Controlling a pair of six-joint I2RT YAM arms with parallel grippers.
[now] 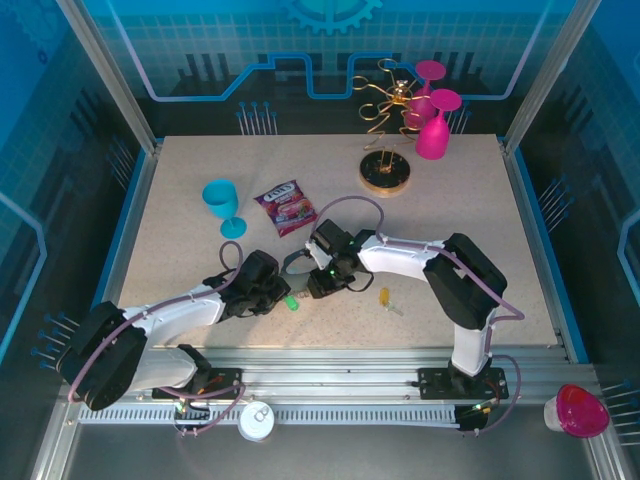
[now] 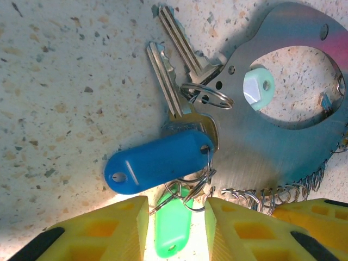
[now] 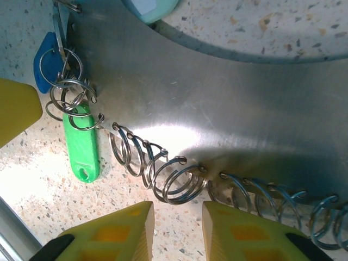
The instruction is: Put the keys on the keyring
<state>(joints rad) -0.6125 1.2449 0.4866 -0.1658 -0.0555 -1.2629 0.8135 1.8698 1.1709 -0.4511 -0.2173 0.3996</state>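
- While both arms reached over the middle of the speckled surface (image 1: 180, 250), the keyring (image 2: 261, 147) lay flat there. It was a brushed grey metal band around an oval opening, with a wire coil (image 3: 174, 174) threaded along its edge.
- Two silver keys (image 2: 166, 81) lay touching its rim, beside one blue plastic tag (image 2: 157, 163) and one green tag (image 2: 173, 231), among small split rings. One yellow-headed key (image 1: 385, 297) lay well apart to the right.
- The left pincer (image 2: 176, 202) stood partly open, with the green tag lying in its gap, clear of both yellow fingers; it gripped nothing.
- The right pincer (image 3: 178, 209) stood partly open just short of the coil, holding nothing.
- One teal goblet (image 1: 222, 200) stood upright and two pink goblets (image 1: 435, 135) stood farther back; their contents could not be told.
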